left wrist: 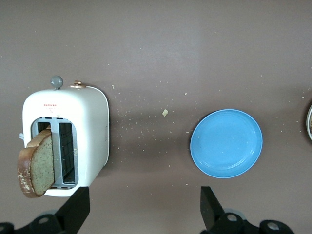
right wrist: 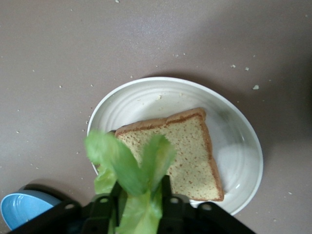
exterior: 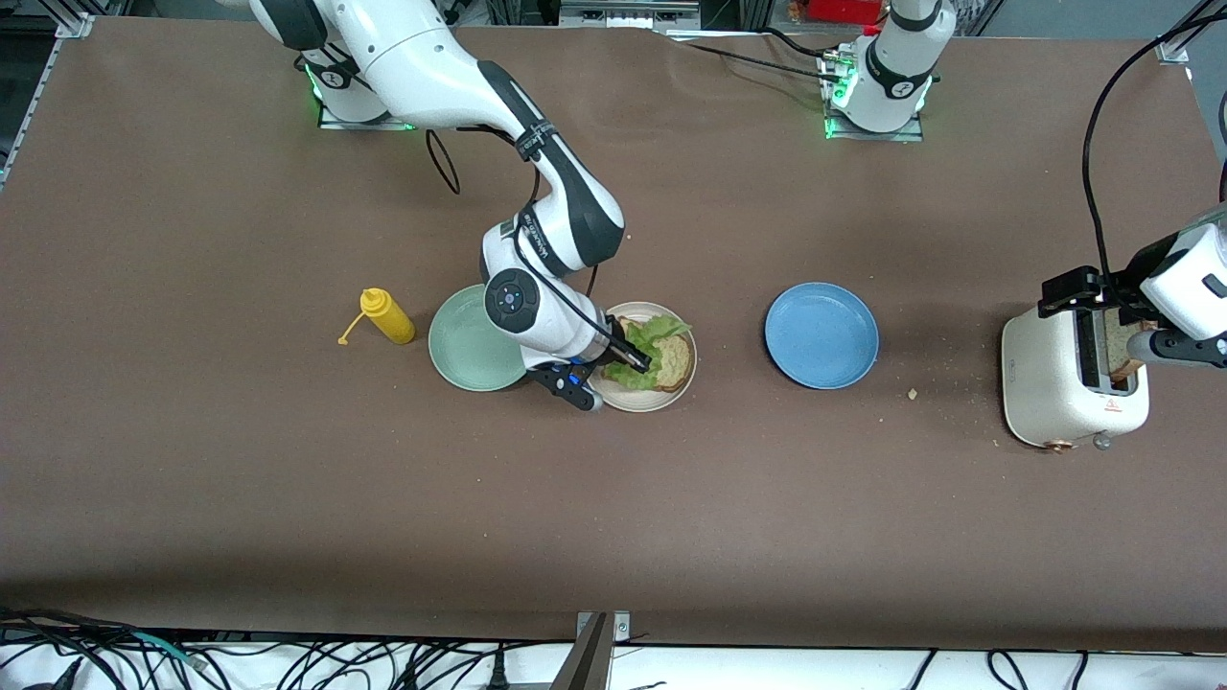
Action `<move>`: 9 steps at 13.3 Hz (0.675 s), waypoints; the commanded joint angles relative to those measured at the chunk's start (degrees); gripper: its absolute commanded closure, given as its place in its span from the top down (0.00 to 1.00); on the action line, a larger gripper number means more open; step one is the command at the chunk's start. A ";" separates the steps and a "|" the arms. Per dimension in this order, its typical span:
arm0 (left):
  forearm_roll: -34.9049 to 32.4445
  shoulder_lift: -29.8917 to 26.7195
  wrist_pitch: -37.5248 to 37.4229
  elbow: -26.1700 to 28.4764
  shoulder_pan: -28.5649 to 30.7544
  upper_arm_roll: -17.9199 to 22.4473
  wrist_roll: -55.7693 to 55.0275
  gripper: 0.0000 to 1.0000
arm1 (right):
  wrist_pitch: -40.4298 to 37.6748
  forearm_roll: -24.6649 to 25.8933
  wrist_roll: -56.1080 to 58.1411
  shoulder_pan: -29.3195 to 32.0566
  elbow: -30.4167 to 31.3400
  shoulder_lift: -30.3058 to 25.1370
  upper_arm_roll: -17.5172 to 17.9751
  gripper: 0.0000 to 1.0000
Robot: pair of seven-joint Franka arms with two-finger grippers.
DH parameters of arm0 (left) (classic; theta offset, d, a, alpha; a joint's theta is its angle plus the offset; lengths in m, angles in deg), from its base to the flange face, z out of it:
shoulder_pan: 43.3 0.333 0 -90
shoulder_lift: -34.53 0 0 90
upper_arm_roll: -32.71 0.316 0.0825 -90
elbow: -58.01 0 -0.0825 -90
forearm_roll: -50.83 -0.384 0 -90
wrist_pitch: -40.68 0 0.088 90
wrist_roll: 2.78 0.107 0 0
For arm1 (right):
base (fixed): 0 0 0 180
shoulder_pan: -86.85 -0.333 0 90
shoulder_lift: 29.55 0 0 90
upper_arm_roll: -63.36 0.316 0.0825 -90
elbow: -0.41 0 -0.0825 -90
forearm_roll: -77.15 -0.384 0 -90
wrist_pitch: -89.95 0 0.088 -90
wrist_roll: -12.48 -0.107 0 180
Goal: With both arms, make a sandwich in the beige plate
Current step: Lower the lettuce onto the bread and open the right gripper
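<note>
Front view — right claw [exterior: 635, 360] low over beige plate [exterior: 682, 383], gripping lettuce [right wrist: 131, 170]; left claw [left wrist: 144, 209] open above toaster [left wrist: 87, 122].

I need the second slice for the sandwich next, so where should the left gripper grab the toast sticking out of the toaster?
Probably the raised upper half of the toast slice, from above. It stands on edge, leaning out of one slot of the toaster, so its flat faces are exposed for a finger on each. The left gripper hangs open above.

Glossy beige plate [right wrist: 234, 146], matt tabletop [exterior: 288, 498]
</note>
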 commanded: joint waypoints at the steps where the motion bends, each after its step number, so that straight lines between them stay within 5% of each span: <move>1: -1.26 -0.49 0.46 0.35 -0.03 -0.26 -0.60 1.00 | 0.62 -0.73 0.30 -0.45 0.96 -0.77 -0.33 1.00; 5: -1.34 -0.40 0.64 0.26 -0.03 -0.17 -0.60 1.00 | -2.27 0.67 0.39 0.25 0.79 -2.09 -1.21 1.00; 9: -1.34 -0.40 0.64 0.27 -0.03 -0.17 -0.51 1.00 | -10.34 1.11 0.74 0.25 0.70 -6.03 -8.40 1.00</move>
